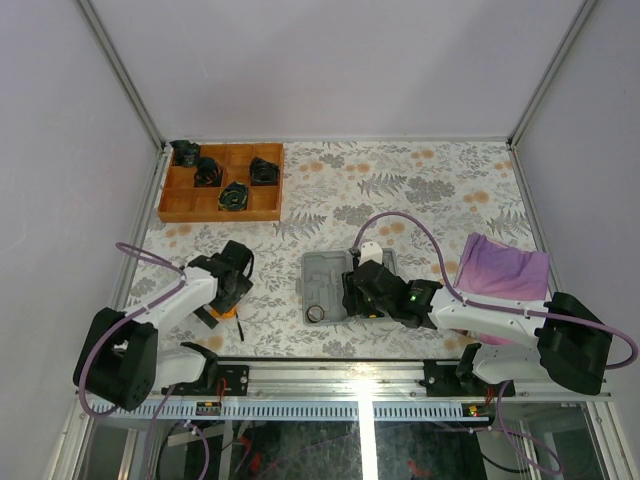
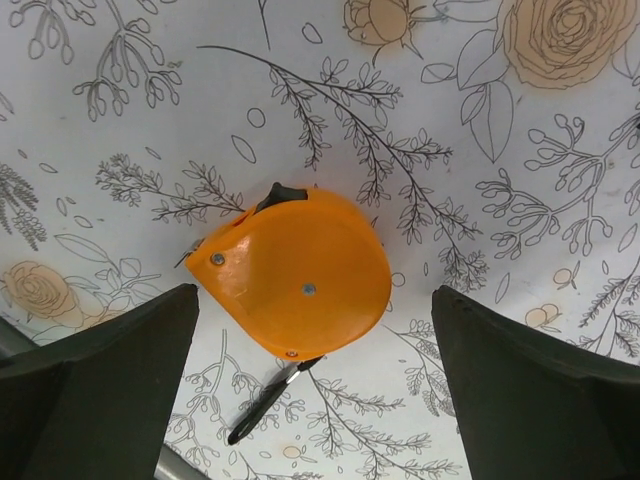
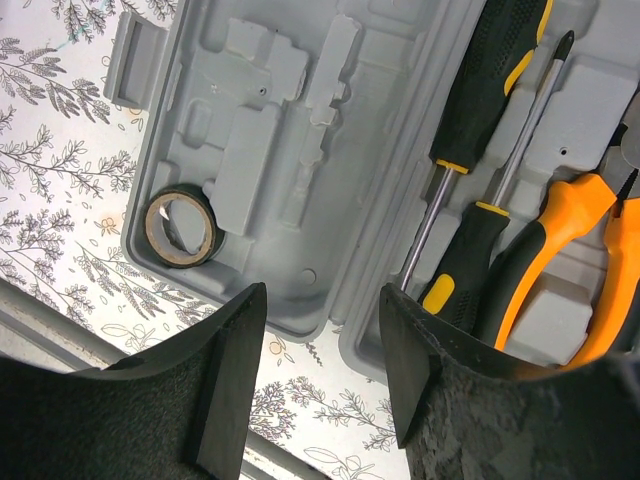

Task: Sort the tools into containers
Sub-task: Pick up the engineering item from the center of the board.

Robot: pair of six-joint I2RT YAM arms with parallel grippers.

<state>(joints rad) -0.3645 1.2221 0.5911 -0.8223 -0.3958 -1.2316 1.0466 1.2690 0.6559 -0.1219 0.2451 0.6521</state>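
On the worktop, the open case lies near the middle of the near edge, pliers and two screwdrivers inside. The right gripper hovers over it, jaws apart. Toward the near-left corner the left gripper, jaws apart, straddles the tape measure, a brush touching it.

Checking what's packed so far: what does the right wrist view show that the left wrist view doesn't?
Only the right wrist view: the open grey case holding a tape roll, two screwdrivers and orange pliers, with the right claw hovering over it.
Only the left wrist view: the orange tape measure lying on the cloth with a thin black brush at its edge, below the left claw.
Both: the floral cloth and an open, empty claw.
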